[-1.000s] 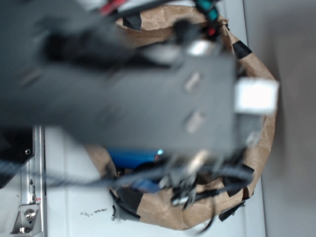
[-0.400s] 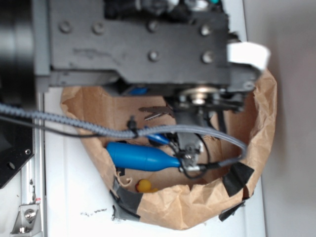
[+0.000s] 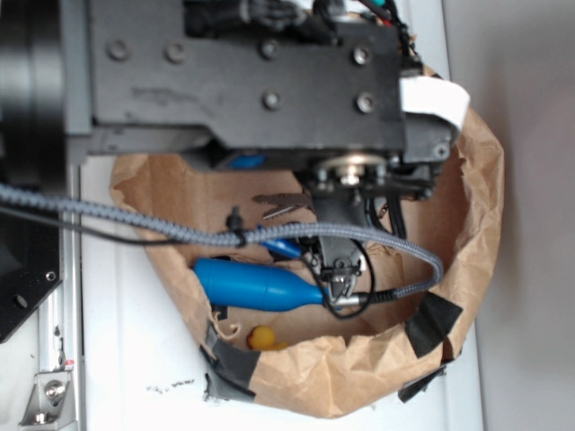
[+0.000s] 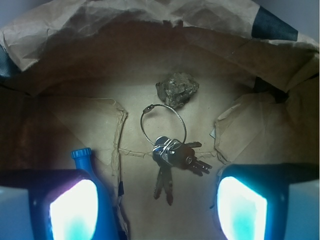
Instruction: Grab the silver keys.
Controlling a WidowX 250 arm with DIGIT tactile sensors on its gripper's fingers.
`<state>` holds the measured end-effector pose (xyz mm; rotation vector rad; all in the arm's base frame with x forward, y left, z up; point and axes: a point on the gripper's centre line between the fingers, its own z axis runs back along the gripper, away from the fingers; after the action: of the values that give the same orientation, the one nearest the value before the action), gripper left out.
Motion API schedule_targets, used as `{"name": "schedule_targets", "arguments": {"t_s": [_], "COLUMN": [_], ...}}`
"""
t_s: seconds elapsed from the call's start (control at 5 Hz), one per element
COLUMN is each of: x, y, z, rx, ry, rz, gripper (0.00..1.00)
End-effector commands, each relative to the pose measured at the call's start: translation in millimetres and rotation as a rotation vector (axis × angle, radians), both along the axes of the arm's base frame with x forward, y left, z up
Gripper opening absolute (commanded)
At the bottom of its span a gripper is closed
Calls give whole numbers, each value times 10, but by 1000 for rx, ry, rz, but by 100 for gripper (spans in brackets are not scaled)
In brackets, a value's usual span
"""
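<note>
Wrist view, left to right. The left finger pad (image 4: 74, 210) glows pale at the lower left edge. Just behind it lies the blue bottle (image 4: 85, 162), its cap toward the top of the picture, partly hidden by the pad. At centre the silver keys (image 4: 172, 155) lie flat on the brown paper floor of the paper bag (image 4: 65, 30): several keys fan down and to the right from a thin wire ring that loops upward. Just beyond the top of the ring sits a lumpy grey-brown rock (image 4: 177, 89), near the ring and possibly touching it; the view is too dim to tell. At the lower right edge glows the second pad. The jaws stand wide apart, holding nothing, with the keys between and ahead of them.

Exterior view, left to right. A braided grey cable (image 3: 135, 224) crosses the bag; the blue bottle (image 3: 256, 285) lies on its side; a small yellow object (image 3: 262, 338) rests near the bag's lower wall. The gripper (image 3: 341, 278) hangs inside the bag under the dark arm. The bag stands on the white table (image 3: 126, 359).
</note>
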<state>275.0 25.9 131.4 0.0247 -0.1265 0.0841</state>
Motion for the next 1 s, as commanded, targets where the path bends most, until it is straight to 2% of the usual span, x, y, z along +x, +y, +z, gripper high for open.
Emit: {"name": "schedule_targets", "arguments": {"t_s": [0.0, 0.2, 0.4, 0.6, 0.8], "x": [33, 33, 116, 139, 203], "y": [75, 75, 222, 288, 287], "z": [100, 100, 56, -6, -71], "rx": [6, 6, -20, 1, -26], "ry": [-41, -41, -40, -19, -22], "rz": [20, 20, -60, -92, -117], "gripper": [100, 100, 100, 100, 100]}}
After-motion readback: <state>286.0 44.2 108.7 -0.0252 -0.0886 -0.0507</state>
